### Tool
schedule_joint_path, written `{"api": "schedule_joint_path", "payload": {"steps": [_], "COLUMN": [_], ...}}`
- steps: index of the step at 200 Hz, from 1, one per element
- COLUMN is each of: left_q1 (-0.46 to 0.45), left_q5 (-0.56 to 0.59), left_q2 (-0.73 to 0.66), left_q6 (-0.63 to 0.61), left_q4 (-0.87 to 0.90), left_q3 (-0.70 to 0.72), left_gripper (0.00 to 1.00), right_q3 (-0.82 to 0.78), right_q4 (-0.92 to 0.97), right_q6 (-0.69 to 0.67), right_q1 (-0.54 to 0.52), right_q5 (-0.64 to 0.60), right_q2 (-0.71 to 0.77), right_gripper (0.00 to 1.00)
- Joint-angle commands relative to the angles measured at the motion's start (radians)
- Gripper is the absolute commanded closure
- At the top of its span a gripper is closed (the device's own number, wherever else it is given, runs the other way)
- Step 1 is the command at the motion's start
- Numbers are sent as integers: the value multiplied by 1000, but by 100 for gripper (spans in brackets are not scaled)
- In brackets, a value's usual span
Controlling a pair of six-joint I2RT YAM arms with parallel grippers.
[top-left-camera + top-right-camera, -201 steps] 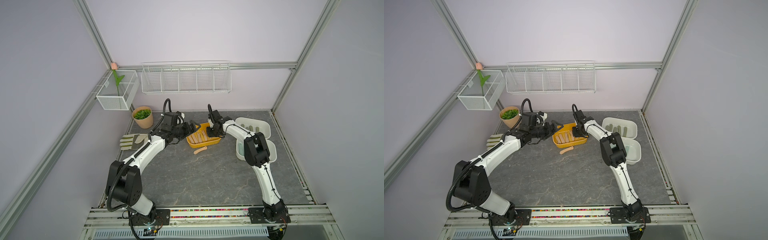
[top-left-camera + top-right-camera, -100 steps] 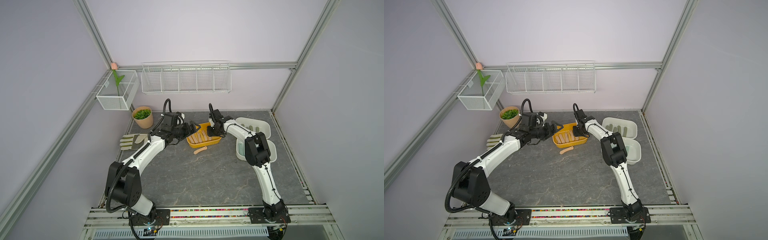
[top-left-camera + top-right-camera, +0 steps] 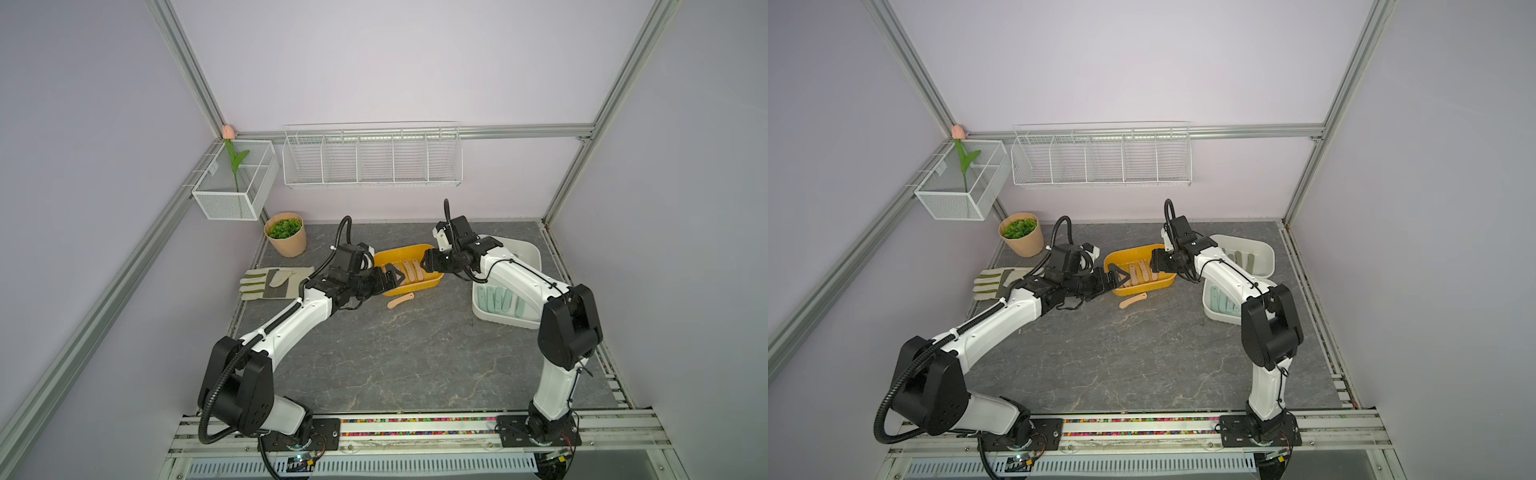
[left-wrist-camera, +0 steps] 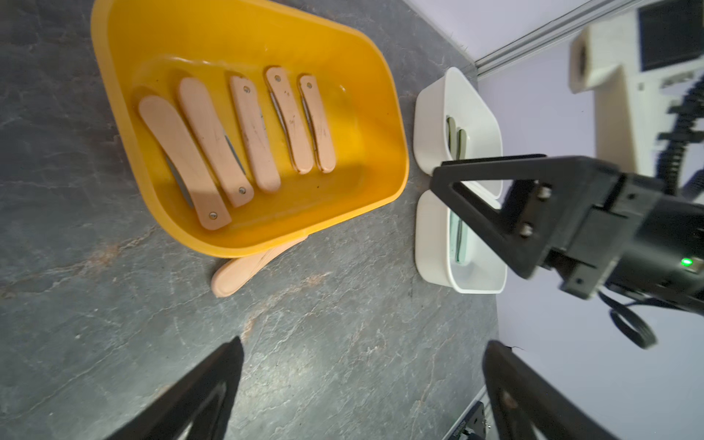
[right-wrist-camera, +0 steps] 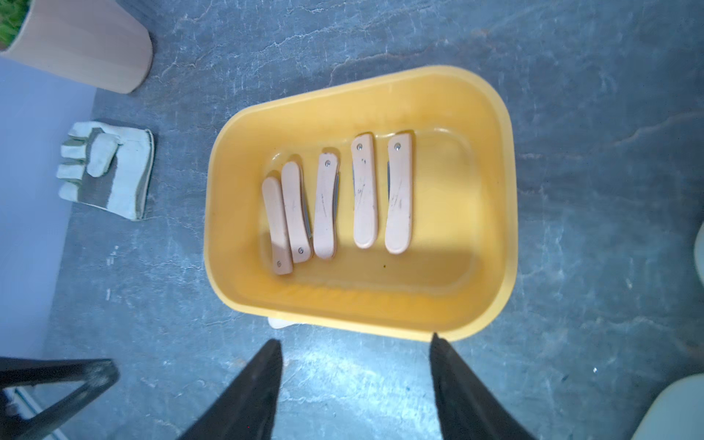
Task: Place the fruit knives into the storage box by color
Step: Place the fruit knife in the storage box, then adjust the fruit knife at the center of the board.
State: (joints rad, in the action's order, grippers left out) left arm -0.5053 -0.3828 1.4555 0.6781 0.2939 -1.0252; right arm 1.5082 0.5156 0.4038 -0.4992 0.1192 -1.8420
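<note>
A yellow storage box (image 3: 409, 249) holds several peach-pink fruit knives (image 5: 364, 190) lying side by side. One more peach-pink knife (image 3: 400, 300) lies on the table against the box's near wall. My right gripper (image 5: 355, 338) hangs open above the box's right end, with nothing between its fingers. My left gripper (image 4: 364, 343) stands wide open and empty over the table at the box's left end. Pale mint knives (image 3: 500, 300) lie in the near white box (image 3: 498, 322). Olive knives (image 3: 1239, 259) lie in the far white box (image 3: 528, 249).
A beige-and-olive work glove (image 3: 272, 282) lies at the table's left edge, with a potted plant (image 3: 286, 235) behind it. Two wire baskets (image 3: 372, 158) hang on the back walls. The two white boxes stand under my right arm.
My right gripper's jaws have spread from nearly shut to open above the yellow box. The left arm has moved a little sideways and down.
</note>
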Motion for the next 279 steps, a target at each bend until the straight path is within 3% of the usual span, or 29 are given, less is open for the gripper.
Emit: {"api": "schedule_joint_path", "payload": {"steps": [1,25,39,133,223,279], "left_q1": [-24,-47,-59,-70,-99,-153], "left_q5": [69,94,107,155,179,128], "left_q2": [4,39,66,267,370,400], "left_q6": [-34,-34,-35,-89,-151,-152], "left_q4": [1,-29,-47,-122,-141,-142], "left_q3": [31,53,56,-17,-60,-60], "left_gripper": [1,1,1,1,1,1], "right_q3": [-114,-200,-245,-449,-465,-476], "right_q4": [-46,-38,-36,-114,-81,-70], "right_q6": [23,26,24,70,77,94], "right_q1": [-3,-12,-15,-21,-20,-17], "right_q5": [19,-29,-57,-149,-86,-98], "right_q2": [63,127,155,243,246,246], "right_gripper": [24,11,9,7,8,8]}}
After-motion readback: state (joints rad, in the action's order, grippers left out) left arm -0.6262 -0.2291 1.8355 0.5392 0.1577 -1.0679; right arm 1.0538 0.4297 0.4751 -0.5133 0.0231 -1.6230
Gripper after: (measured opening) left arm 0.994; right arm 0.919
